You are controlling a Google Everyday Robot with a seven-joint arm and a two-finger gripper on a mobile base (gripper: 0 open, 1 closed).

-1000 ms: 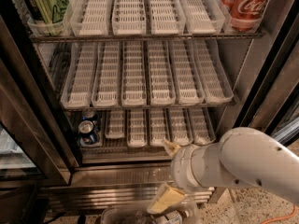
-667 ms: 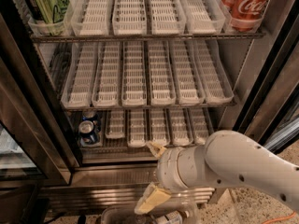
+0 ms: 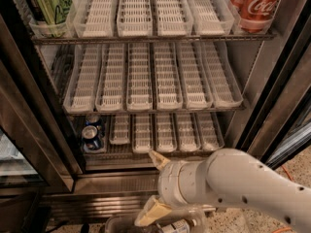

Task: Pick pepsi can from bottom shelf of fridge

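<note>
The pepsi can [image 3: 91,137], dark blue with a silver top, stands in the leftmost lane of the bottom shelf [image 3: 167,132], at its front. A second dark can top shows right behind it. The fridge [image 3: 252,110] stands open, with wire racks and white slotted trays. My gripper [image 3: 153,184] is low in front of the fridge, below the steel ledge and to the right of the pepsi can. Its two yellowish fingers are spread apart, one fingertip [image 3: 156,158] up by the ledge, the other [image 3: 149,211] lower down. It holds nothing. My white arm [image 3: 233,183] reaches in from the right.
A green can [image 3: 47,4] stands top left and red Coca-Cola cans [image 3: 255,4] top right on the upper rack. The middle rack [image 3: 150,76] holds only longer white trays. The glass door [image 3: 19,144] is at the left. A clear bin with a bottle [image 3: 170,224] sits at the bottom.
My arm and gripper have moved left, bringing the gripper closer to the pepsi can's side of the shelf. The cans have not moved.
</note>
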